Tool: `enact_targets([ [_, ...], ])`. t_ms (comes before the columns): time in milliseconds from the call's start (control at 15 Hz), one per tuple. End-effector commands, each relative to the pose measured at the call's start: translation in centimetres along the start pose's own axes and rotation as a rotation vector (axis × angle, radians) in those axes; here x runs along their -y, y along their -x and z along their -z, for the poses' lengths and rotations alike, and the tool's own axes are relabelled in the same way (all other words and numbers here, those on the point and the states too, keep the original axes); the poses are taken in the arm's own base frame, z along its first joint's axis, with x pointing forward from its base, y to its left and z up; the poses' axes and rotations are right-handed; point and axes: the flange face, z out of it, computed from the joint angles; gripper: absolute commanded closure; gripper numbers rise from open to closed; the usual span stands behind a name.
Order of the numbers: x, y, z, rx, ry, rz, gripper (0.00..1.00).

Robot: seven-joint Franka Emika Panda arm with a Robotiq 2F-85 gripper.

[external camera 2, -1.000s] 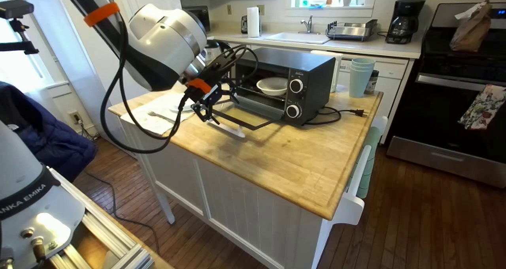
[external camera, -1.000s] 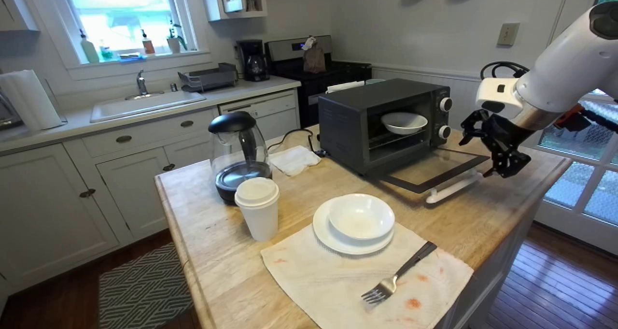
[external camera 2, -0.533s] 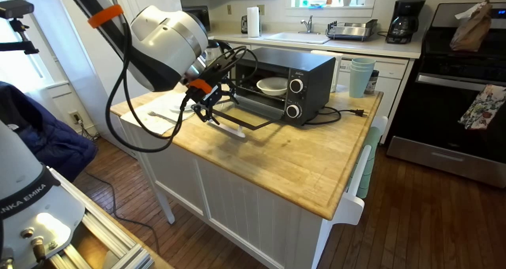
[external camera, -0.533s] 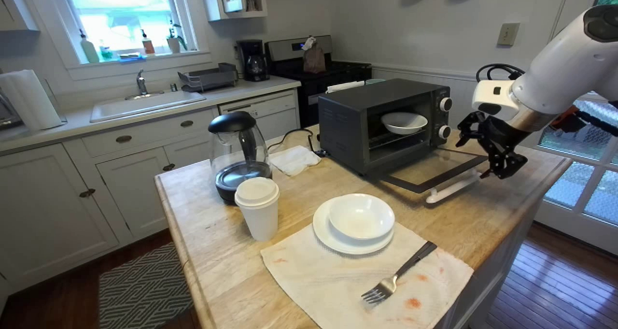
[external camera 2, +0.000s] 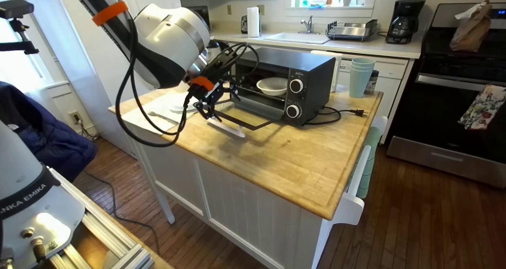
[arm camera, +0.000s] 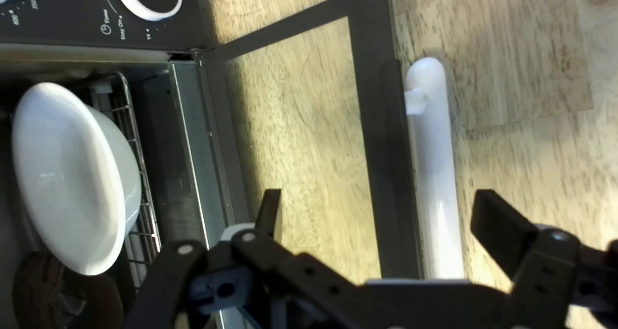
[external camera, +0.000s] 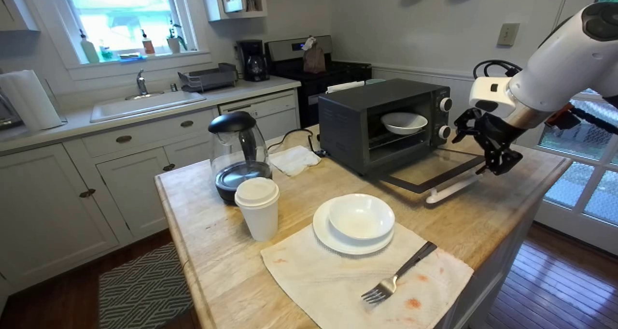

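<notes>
Well, bowl [external camera: 404, 121] inside toaster oven [external camera: 381, 92]

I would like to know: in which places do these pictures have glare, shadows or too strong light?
In both exterior views, the window is washed out; in an exterior view, bright glare sits on the robot's base, and soft shadows lie on the tabletop near the door handle; in the wrist view, that handle has a glossy highlight, and the oven interior is dark.

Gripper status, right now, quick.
Gripper: open, holding nothing; its jaws stand wide apart, with the white door handle showing between them in the wrist view.
</notes>
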Motion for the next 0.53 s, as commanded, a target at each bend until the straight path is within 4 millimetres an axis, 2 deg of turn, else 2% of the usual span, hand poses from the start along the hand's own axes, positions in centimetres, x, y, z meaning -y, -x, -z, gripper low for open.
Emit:
enact_targets([
  [0, -0.3, -0.2, -0.3, 0.006, 0.027, -0.007, 0.0],
  [467, 1.3, 0.1, -1.8, 0.012, -0.035, -0.116, 0.0],
])
